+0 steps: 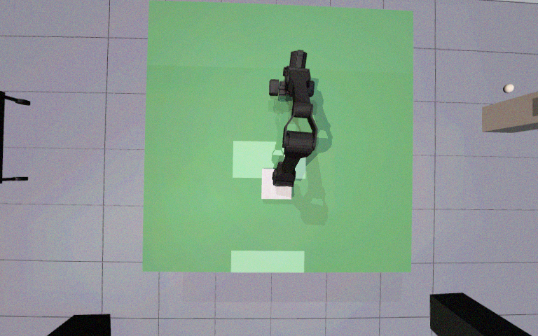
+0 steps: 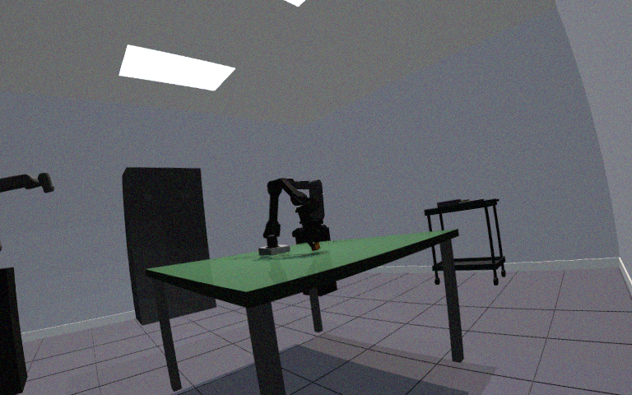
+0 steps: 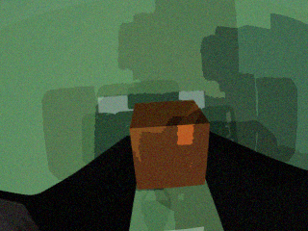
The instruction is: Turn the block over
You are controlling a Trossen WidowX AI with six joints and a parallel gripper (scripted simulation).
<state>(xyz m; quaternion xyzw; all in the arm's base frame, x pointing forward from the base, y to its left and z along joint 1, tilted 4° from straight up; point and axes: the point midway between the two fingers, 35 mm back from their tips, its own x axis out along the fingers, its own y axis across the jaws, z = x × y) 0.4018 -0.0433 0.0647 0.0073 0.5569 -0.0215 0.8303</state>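
Claw (image 3: pixel 168 173) grips the orange-brown cube block (image 3: pixel 169 148) above the glossy green worktop (image 1: pixel 197 124), toward its far side. White square base plate (image 1: pixel 272 192) sits mid-worktop; a black wheeled cart (image 2: pixel 466 239) stands beyond the right end.

Grey walls (image 2: pixel 407 122) rise above a tiled floor (image 2: pixel 530 337), lit by a ceiling panel (image 2: pixel 174 68). A dark cabinet (image 2: pixel 163 234) stands behind the green bench (image 2: pixel 270 279); a black wheeled cart (image 2: pixel 466 239) waits alongside.
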